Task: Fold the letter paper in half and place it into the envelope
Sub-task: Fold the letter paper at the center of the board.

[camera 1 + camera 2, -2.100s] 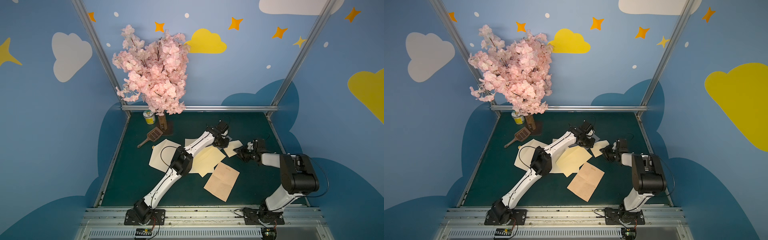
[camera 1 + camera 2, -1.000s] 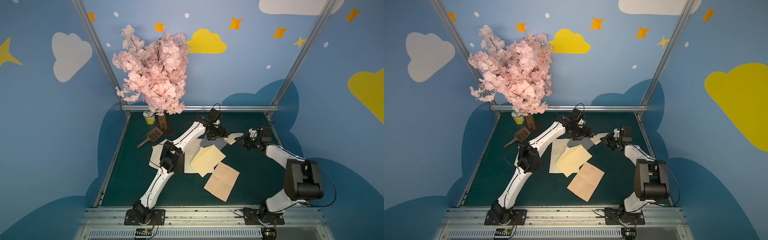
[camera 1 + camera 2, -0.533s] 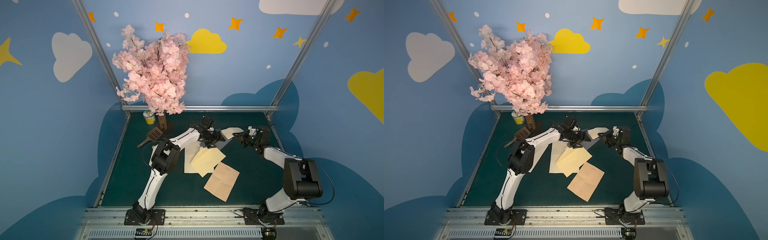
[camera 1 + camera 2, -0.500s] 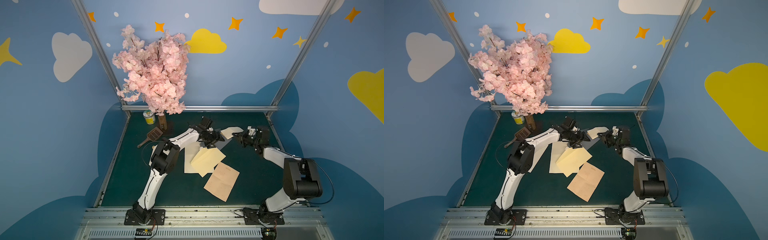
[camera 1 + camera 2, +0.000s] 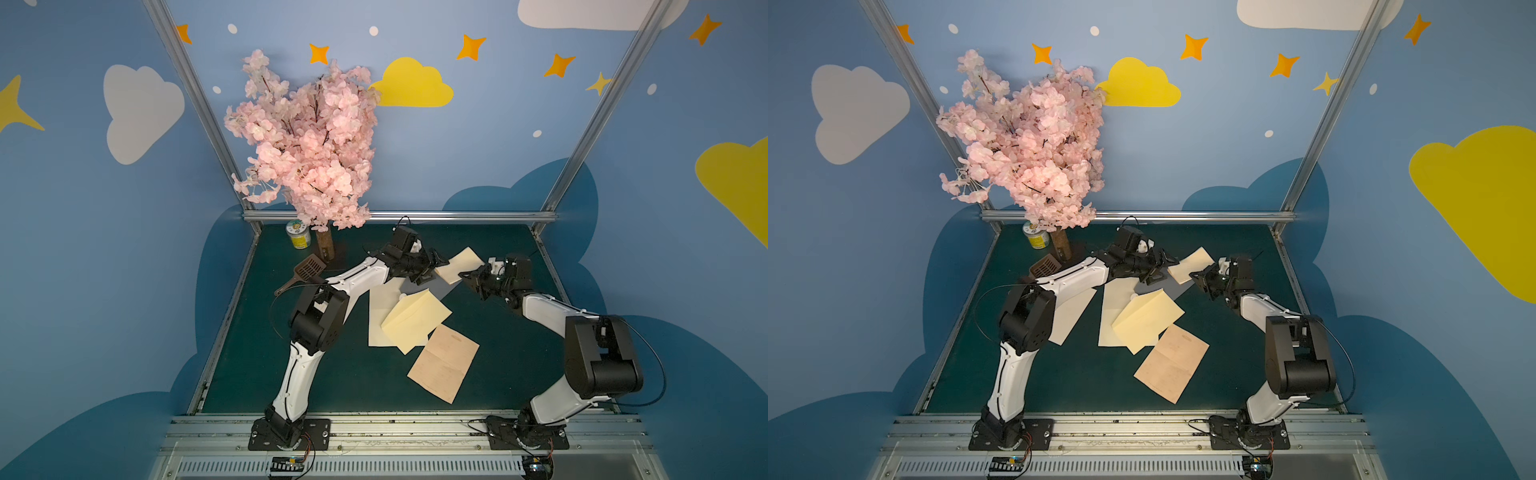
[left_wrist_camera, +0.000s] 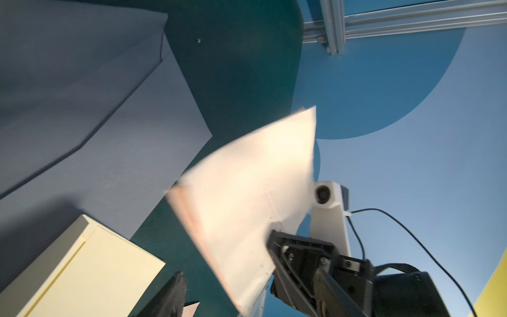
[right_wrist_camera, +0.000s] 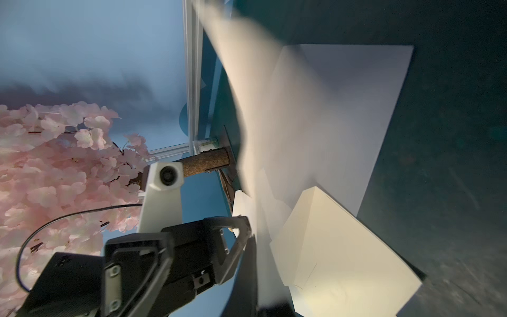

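A small folded cream sheet, which I take for the letter paper [image 5: 461,264] [image 5: 1192,264], hangs tilted above the green table at the back middle. My right gripper [image 5: 463,275] [image 5: 1194,275] is shut on its right edge, as the left wrist view shows [image 6: 274,238]. My left gripper [image 5: 438,266] [image 5: 1160,266] is open at the sheet's left edge, one dark finger [image 6: 171,297] well apart from the paper [image 6: 247,192]. The larger cream envelope [image 5: 415,322] [image 6: 82,274] [image 7: 343,260] lies flat on the table below them.
A brown creased sheet [image 5: 444,362] lies in front of the envelope, a white sheet [image 5: 380,307] under it, another white sheet [image 5: 1069,316] beneath the left arm. A pink blossom tree [image 5: 307,145], a can [image 5: 298,238] and a brown spatula [image 5: 305,270] stand back left.
My right gripper lifted the folded sheet off the table toward the back. My left gripper swung away from the papers to the sheet's left edge, its jaws opening wide.
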{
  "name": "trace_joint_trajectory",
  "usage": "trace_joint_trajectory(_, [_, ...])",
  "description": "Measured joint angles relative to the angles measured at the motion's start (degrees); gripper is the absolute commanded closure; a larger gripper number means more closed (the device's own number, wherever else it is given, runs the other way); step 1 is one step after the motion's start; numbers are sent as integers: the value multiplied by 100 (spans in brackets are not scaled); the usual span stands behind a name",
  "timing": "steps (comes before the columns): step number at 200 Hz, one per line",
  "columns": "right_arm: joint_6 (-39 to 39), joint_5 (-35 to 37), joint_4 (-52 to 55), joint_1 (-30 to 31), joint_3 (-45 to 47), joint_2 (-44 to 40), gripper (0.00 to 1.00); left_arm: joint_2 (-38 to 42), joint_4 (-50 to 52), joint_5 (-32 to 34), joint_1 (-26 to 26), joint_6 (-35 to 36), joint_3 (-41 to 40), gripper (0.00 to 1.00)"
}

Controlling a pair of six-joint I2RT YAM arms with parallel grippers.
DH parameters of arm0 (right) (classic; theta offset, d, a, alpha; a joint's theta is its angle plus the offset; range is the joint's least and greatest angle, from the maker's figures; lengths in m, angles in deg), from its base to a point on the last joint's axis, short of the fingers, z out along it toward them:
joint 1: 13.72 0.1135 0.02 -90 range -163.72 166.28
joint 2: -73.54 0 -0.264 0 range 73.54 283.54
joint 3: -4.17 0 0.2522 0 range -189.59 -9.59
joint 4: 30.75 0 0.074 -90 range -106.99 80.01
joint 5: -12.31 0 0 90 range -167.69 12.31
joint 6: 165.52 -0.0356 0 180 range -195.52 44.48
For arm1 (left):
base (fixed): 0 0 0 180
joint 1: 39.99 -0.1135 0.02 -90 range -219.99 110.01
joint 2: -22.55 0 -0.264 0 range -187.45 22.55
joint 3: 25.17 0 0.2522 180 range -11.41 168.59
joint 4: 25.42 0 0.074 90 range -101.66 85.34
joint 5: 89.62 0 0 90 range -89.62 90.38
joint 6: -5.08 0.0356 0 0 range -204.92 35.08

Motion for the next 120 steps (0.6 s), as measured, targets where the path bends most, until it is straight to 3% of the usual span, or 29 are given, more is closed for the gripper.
trace_joint_trajectory(120, [-267, -107, -302, 15, 0, -170, 100, 2, -295, -111, -57, -385, 2, 27])
